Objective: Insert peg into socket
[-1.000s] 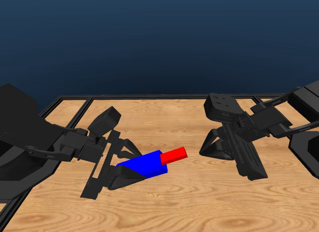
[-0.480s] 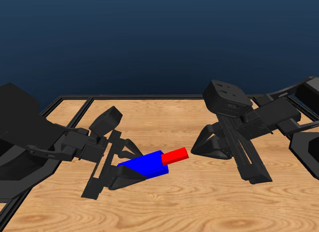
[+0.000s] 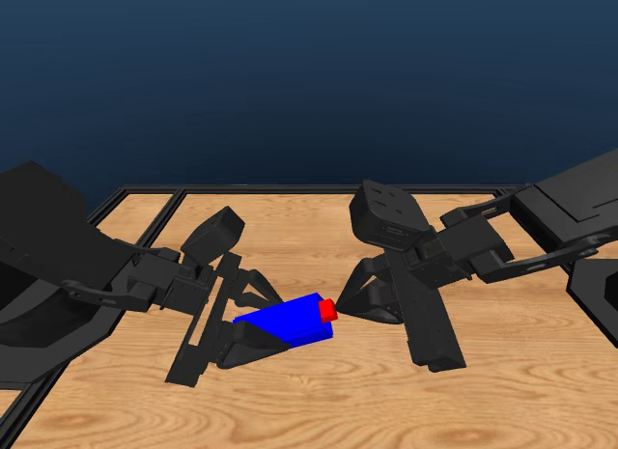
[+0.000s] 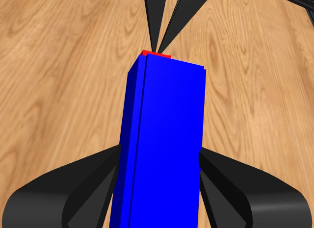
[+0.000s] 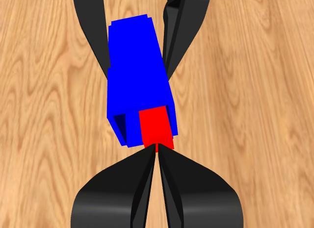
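The socket (image 3: 286, 322) hangs just above the counter (image 3: 319, 410), near its middle, clamped between the closed fingers of the left gripper (image 3: 253, 325), which grip it on both long sides; the left wrist view shows a finger (image 4: 88, 181) pressed against each flank of the socket. It is held roughly level with its hollow end turned toward the right arm, most likely so that the opening meets the peg head-on.

The peg (image 3: 327, 308) sits almost wholly inside that opening. Only a short red stub shows at the socket's mouth. In the right wrist view the peg (image 5: 156, 126) fills one side of the hollow, with a dark gap left beside it, so the fit looks loose rather than tight.

The right gripper (image 3: 350, 309) has its fingers drawn together to a narrow point at the exposed end of the peg. The fingertips (image 5: 147, 162) touch or nearly touch the red end face; whether they pinch the last sliver or merely push on it cannot be told. Lining up end-on behind the peg suits driving it straight along the socket's axis.

By this showing the insertion is close to done.
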You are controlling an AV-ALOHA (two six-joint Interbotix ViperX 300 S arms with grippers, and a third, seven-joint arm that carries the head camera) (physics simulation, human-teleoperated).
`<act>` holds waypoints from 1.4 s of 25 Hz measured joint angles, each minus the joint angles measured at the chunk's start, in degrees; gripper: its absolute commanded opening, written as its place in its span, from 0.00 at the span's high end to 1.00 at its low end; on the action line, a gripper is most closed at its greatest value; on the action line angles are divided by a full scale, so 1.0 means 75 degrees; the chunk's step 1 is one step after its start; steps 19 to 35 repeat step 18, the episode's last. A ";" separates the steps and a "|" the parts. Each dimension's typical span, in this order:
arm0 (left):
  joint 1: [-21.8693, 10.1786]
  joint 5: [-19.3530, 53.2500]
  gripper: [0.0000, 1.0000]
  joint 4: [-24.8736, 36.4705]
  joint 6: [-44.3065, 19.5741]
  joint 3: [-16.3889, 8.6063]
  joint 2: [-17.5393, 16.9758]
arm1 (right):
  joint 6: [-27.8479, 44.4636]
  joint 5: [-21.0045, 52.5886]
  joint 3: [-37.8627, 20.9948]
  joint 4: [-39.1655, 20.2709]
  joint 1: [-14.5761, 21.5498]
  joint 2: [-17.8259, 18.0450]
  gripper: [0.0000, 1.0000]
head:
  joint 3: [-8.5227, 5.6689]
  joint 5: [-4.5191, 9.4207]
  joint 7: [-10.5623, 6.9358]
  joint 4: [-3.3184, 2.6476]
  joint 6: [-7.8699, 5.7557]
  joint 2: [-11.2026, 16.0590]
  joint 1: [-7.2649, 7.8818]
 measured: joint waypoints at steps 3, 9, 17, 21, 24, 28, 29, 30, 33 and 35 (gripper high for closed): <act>0.0003 0.0009 1.00 0.0001 0.0002 0.0000 0.0000 | -0.0188 -0.0207 -0.0070 0.0183 -0.0010 0.0141 1.00 | -0.0003 -0.0001 0.0001 0.0000 -0.0001 0.0000 0.0005; 0.0007 0.0006 1.00 -0.0003 -0.0003 0.0000 0.0000 | -0.0393 -0.0487 -0.0052 0.0436 -0.0034 0.0235 1.00 | -0.0007 -0.0013 -0.0003 0.0000 0.0004 0.0000 0.0003; 0.0014 0.0161 1.00 -0.0006 -0.0060 0.0028 -0.0094 | -0.0209 -0.1471 0.1336 0.1128 -0.0305 -0.0281 1.00 | -0.0015 -0.0101 0.0005 0.0004 0.0058 0.0000 -0.0030; 0.0023 0.0182 1.00 0.0000 -0.0068 0.0033 -0.0112 | -0.0148 -0.1771 0.1585 0.1277 -0.0317 -0.0380 1.00 | -0.0015 -0.0118 0.0007 0.0003 0.0064 0.0000 -0.0042; 0.0023 0.0182 1.00 0.0000 -0.0068 0.0033 -0.0112 | -0.0148 -0.1771 0.1585 0.1277 -0.0317 -0.0380 1.00 | -0.0015 -0.0118 0.0007 0.0003 0.0064 0.0000 -0.0042; 0.0023 0.0182 1.00 0.0000 -0.0068 0.0033 -0.0112 | -0.0148 -0.1771 0.1585 0.1277 -0.0317 -0.0380 1.00 | -0.0015 -0.0118 0.0007 0.0003 0.0064 0.0000 -0.0042; 0.0023 0.0182 1.00 0.0000 -0.0068 0.0033 -0.0112 | -0.0148 -0.1771 0.1585 0.1277 -0.0317 -0.0380 1.00 | -0.0015 -0.0118 0.0007 0.0003 0.0064 0.0000 -0.0042; 0.0023 0.0182 1.00 0.0000 -0.0068 0.0033 -0.0112 | -0.0148 -0.1771 0.1585 0.1277 -0.0317 -0.0380 1.00 | -0.0015 -0.0118 0.0007 0.0003 0.0064 0.0000 -0.0042; 0.0023 0.0182 1.00 0.0000 -0.0068 0.0033 -0.0112 | -0.0148 -0.1771 0.1585 0.1277 -0.0317 -0.0380 1.00 | -0.0015 -0.0118 0.0007 0.0003 0.0064 0.0000 -0.0042; 0.0023 0.0182 1.00 0.0000 -0.0068 0.0033 -0.0112 | -0.0148 -0.1771 0.1585 0.1277 -0.0317 -0.0380 1.00 | -0.0015 -0.0118 0.0007 0.0003 0.0064 0.0000 -0.0042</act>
